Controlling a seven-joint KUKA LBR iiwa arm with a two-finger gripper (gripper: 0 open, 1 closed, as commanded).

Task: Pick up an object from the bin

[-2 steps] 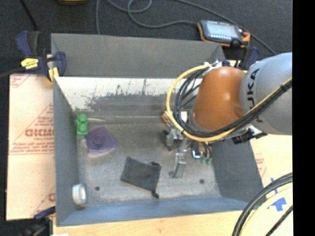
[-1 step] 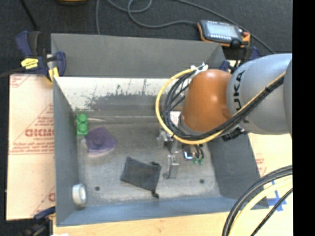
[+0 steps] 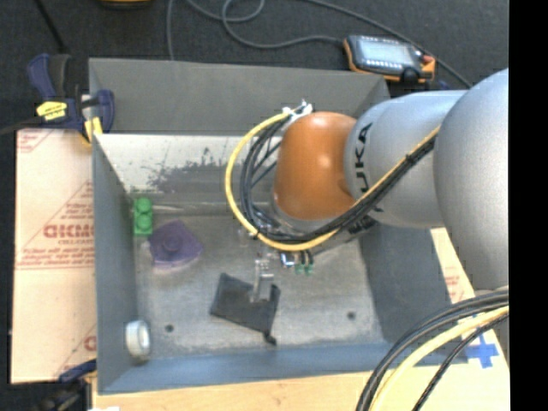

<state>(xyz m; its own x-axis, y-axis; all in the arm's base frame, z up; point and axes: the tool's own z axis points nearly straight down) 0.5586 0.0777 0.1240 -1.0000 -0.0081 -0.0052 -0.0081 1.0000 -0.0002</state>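
The grey bin (image 3: 116, 255) has a mostly bare floor. In the lower middle of the frame, your gripper (image 3: 265, 285) seems to rest on a flat black piece (image 3: 235, 304). You can't tell if it is clenched or let go. The piece looks thin, so it may slip away.

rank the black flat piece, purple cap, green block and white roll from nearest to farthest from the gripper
1. black flat piece, right at the gripper, mid-bin towards the view's bottom.
2. purple cap, further towards the view's left.
3. green block by the left wall and white roll in the lower-left corner: too close to call.
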